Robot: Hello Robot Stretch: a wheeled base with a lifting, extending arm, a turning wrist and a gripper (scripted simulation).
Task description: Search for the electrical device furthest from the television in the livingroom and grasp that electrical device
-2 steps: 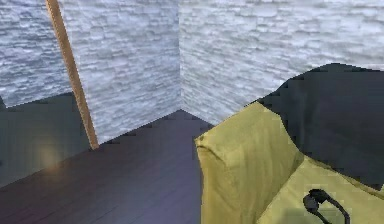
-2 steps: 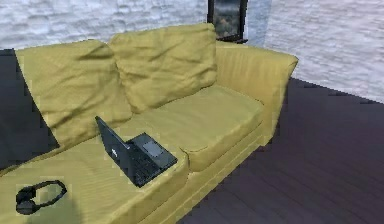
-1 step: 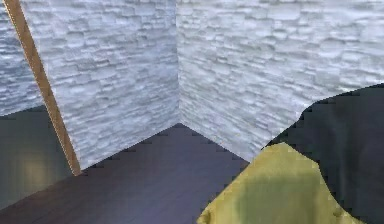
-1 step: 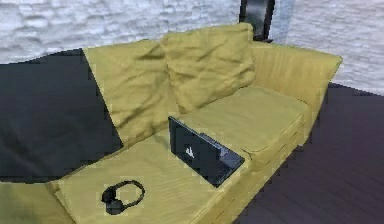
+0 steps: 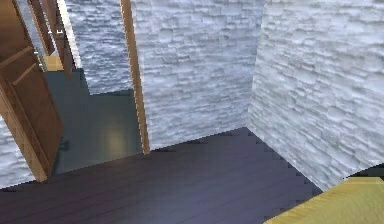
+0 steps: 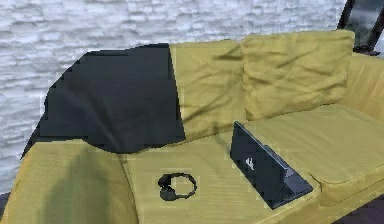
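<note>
Forward view: we face a stone wall (image 5: 195,70) with a wood-framed doorway (image 5: 135,75) on its left. A brown door (image 5: 25,95) stands swung aside at the view's left edge. The dark floor (image 5: 180,185) runs up to the wall. A yellow corner at bottom right reads as the sofa edge (image 5: 335,205). We see nothing here that looks like a device.

Arm side view: a yellow sofa (image 6: 215,80) stands against the stone wall, with a dark blanket (image 6: 115,95) draped over its back and a cushion (image 6: 295,70) at the right. Two candidates sit on the seat. One is a laptop (image 6: 265,165), lid up. The other is the headphones (image 6: 177,186), lying flat just left of the laptop and apart from it. Both are on the side the arm reaches to. We cannot place them any closer against the gripper than that.

Gripper state: we cannot tell.

Progress, as we judge it: the search looks mostly done, since two electrical devices lie right beside the robot. From these views we cannot judge which one is furthest from the television. The grasp is not yet done, as both devices rest on the seat. What is left is to settle on the target, line the base up with it, extend the arm over the seat, come down and take it. The headphones lie low and flat, so they likely need a careful descent.
</note>
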